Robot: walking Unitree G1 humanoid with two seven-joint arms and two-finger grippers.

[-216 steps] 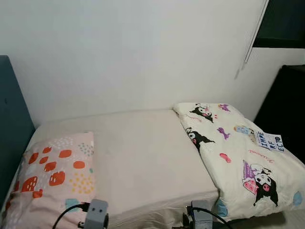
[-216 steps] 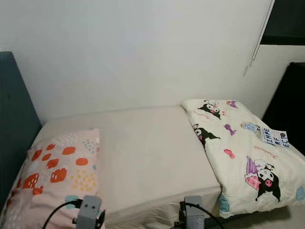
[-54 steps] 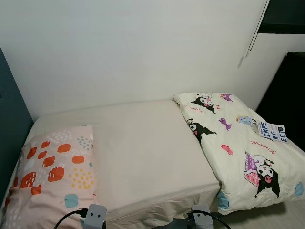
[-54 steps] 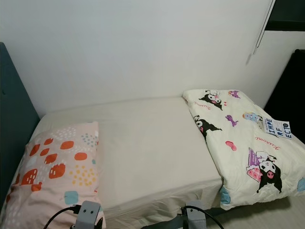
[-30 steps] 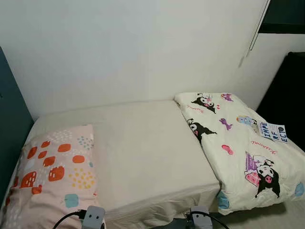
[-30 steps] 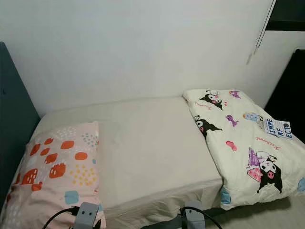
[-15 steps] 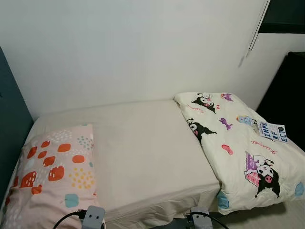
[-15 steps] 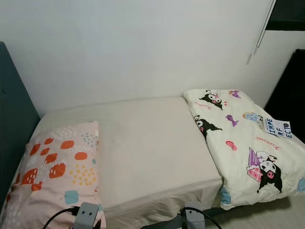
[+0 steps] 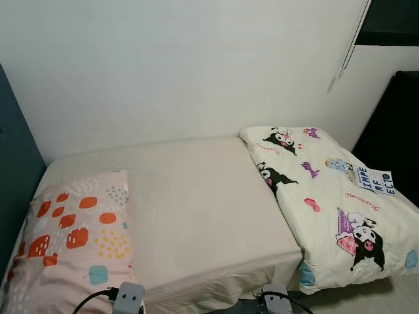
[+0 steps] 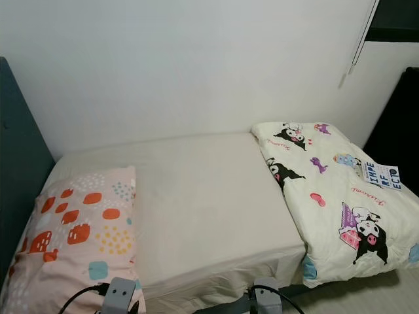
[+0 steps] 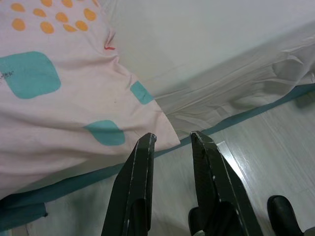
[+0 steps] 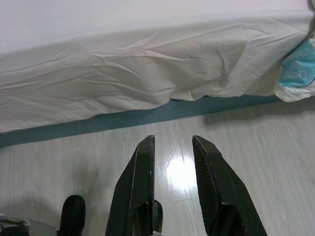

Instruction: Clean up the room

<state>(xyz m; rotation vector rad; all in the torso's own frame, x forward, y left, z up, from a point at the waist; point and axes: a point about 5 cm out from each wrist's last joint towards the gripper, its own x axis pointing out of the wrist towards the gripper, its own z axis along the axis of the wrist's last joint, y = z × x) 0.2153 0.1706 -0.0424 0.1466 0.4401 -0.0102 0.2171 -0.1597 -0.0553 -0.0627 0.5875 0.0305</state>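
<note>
Bed [image 9: 196, 196] with pillow [image 9: 75, 235] at its left end and quilt [image 9: 327, 203] overhanging its right corner, both grippers [image 11: 170, 140] [image 12: 172, 142] held low, jaws parted and empty; the quilt could be dragged off if gripped carelessly.

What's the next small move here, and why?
Probably raise the right gripper toward the folded cartoon quilt. The quilt lies bunched at the right end of the bed and hangs over its edge, leaving the sheet bare, while the pillow already sits at the left end. Both grippers, the left too, hang low, open, holding nothing.
</note>
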